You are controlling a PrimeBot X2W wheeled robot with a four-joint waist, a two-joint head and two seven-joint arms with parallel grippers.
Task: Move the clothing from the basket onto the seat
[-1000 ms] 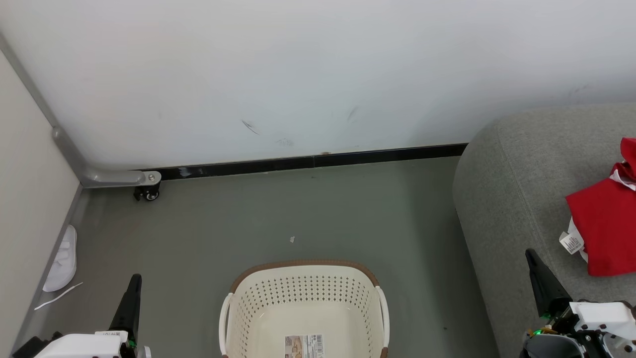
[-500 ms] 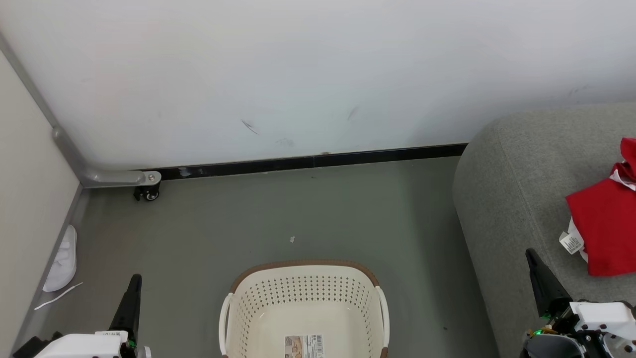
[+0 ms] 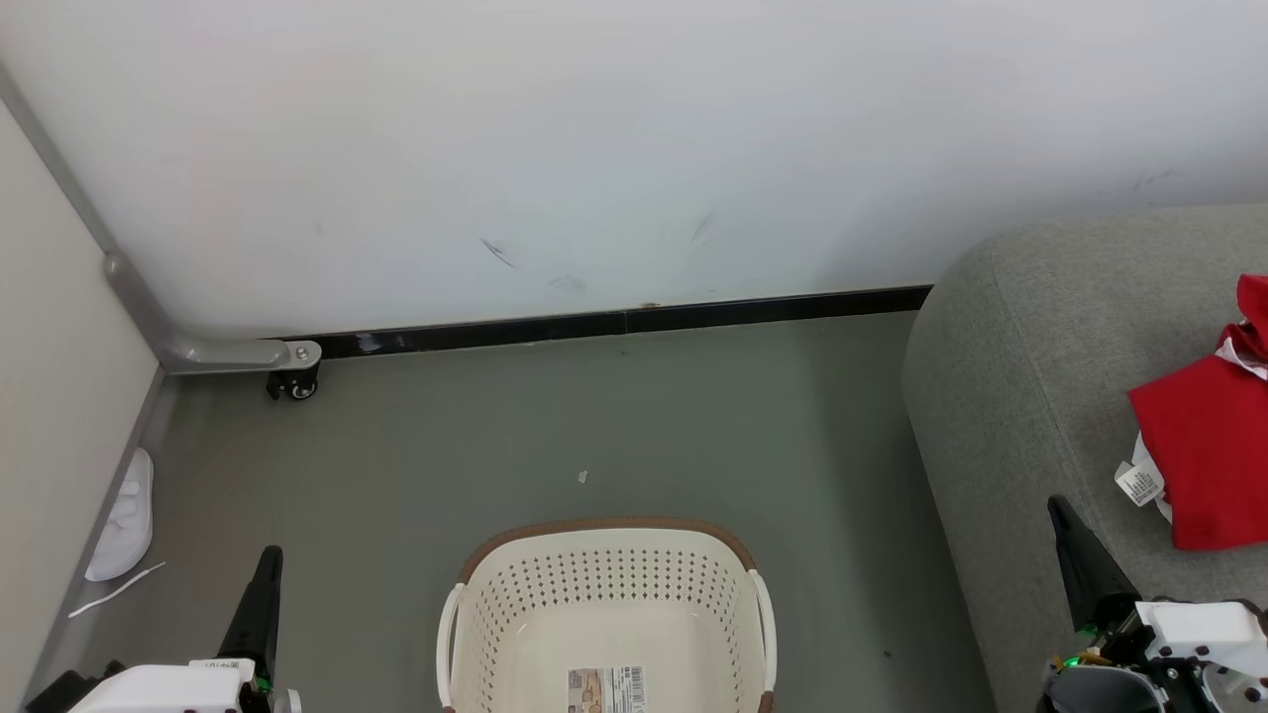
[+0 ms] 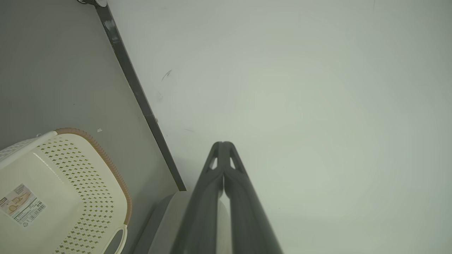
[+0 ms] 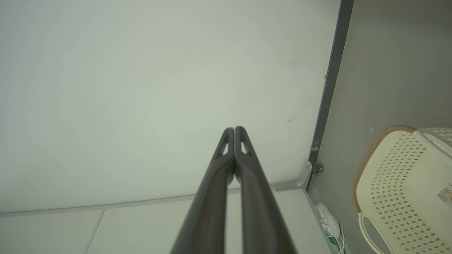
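Note:
Red clothing (image 3: 1204, 451) with white trim and a small white label lies on the grey seat (image 3: 1030, 396) at the right edge of the head view. The cream basket (image 3: 609, 604) with its brown rim stands on the floor at bottom centre; inside it I see only its bare bottom and a label sticker. It also appears as the basket (image 4: 60, 197) in the left wrist view and the basket (image 5: 399, 190) in the right wrist view. My left gripper (image 3: 265, 564) sits at lower left, fingers pressed together and holding nothing, as the left wrist view of it (image 4: 223, 144) confirms. My right gripper (image 3: 1062, 510), over the seat's front, is likewise shut and holding nothing (image 5: 234, 128).
A white wall with a black baseboard (image 3: 624, 322) runs behind the grey floor. A grey partition foot with a caster (image 3: 294, 381) stands at the left. A white shoe (image 3: 124, 515) lies along the left wall beside a thin white strip. A small scrap (image 3: 582, 477) lies on the floor.

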